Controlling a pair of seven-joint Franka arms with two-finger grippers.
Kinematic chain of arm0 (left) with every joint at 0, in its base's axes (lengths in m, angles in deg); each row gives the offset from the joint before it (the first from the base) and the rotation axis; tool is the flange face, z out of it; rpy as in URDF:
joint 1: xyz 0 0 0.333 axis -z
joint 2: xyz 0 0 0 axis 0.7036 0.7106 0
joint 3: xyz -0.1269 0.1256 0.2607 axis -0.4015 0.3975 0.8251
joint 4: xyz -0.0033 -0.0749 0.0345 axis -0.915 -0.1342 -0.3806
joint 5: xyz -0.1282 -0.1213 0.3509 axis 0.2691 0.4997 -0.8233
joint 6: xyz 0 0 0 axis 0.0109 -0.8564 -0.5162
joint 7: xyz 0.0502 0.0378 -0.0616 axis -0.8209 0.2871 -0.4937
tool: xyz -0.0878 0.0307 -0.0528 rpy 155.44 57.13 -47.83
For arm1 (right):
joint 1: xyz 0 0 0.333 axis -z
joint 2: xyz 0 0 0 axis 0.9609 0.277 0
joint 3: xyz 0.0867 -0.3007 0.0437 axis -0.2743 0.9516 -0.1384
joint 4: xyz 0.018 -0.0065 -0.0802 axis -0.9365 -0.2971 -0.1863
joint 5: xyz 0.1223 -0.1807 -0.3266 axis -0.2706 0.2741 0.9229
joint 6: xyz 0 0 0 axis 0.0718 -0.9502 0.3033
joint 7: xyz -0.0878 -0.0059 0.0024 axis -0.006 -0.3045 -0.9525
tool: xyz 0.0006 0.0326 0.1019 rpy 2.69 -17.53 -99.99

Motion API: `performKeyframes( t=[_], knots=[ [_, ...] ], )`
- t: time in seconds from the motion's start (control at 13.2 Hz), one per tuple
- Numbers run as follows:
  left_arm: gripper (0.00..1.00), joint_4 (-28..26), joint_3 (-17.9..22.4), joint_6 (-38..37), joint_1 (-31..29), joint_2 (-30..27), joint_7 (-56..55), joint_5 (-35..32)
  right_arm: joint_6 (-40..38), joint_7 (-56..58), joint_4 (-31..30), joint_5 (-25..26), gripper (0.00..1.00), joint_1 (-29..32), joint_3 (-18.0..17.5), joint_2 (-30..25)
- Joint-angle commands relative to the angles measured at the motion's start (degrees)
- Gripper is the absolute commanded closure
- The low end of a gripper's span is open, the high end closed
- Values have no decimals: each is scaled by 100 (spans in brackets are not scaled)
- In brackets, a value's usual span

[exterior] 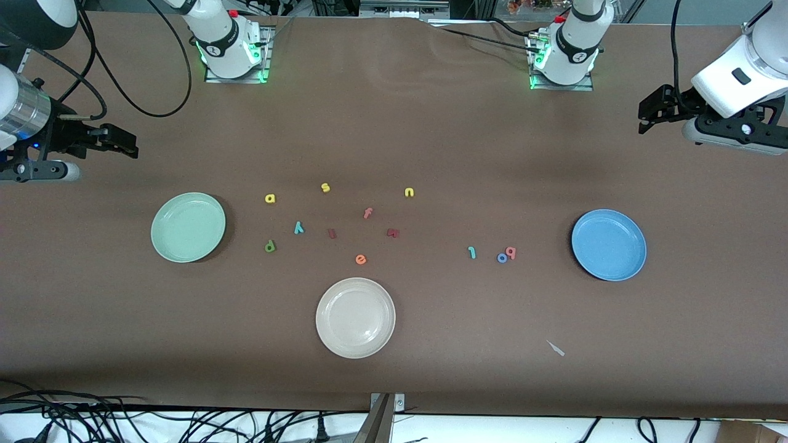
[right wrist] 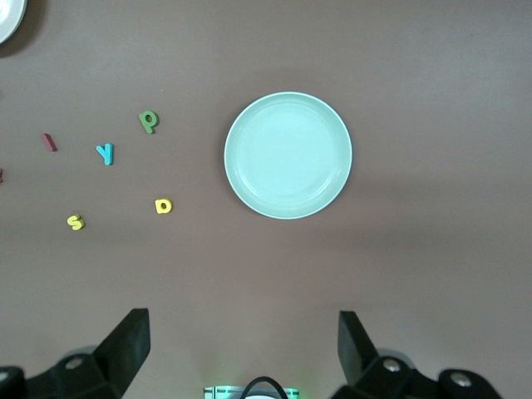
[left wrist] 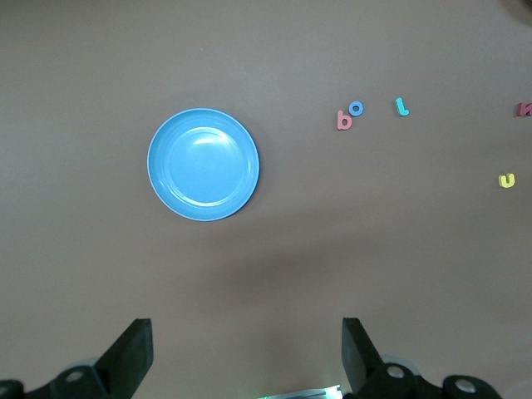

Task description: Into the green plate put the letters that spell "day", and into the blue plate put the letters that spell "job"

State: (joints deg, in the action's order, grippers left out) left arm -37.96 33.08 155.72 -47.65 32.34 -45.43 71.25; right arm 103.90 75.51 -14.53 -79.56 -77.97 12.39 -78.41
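Observation:
The pale green plate [exterior: 188, 227] [right wrist: 288, 155] lies toward the right arm's end. Beside it lie the yellow "a" [exterior: 269, 198] [right wrist: 163, 206], teal "y" [exterior: 298, 227] [right wrist: 105, 153] and dark green "d" [exterior: 269, 246] [right wrist: 148, 121]. The blue plate [exterior: 608, 244] [left wrist: 204, 165] lies toward the left arm's end. The teal "l" [exterior: 471, 251] [left wrist: 401, 106], blue "o" [exterior: 502, 258] [left wrist: 356, 108] and pink "b" [exterior: 510, 251] [left wrist: 343, 120] sit beside it, the "o" touching the "b". My right gripper [exterior: 128, 146] [right wrist: 243, 345] and left gripper [exterior: 645, 118] [left wrist: 245, 349] hang open and empty over the table's two ends.
A cream-white plate [exterior: 355, 317] sits nearest the front camera, mid-table. Loose among the letters are a yellow "s" [exterior: 325, 187], yellow "u" [exterior: 409, 192], pink "f" [exterior: 367, 213], orange "e" [exterior: 361, 259] and two dark red letters [exterior: 332, 233]. A white scrap [exterior: 556, 348] lies near the front edge.

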Motion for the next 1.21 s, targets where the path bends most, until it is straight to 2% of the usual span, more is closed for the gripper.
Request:
performKeyframes(
  t=[0.0,1.14],
  knots=[
    [0,92,-32,-108,3,-13,-39,-134,-45,77,-33,18,0,1,3,-38],
    [0,92,-24,-108,-6,-13,-48,-134,-45,77,-25,18,0,1,3,-38]
  ],
)
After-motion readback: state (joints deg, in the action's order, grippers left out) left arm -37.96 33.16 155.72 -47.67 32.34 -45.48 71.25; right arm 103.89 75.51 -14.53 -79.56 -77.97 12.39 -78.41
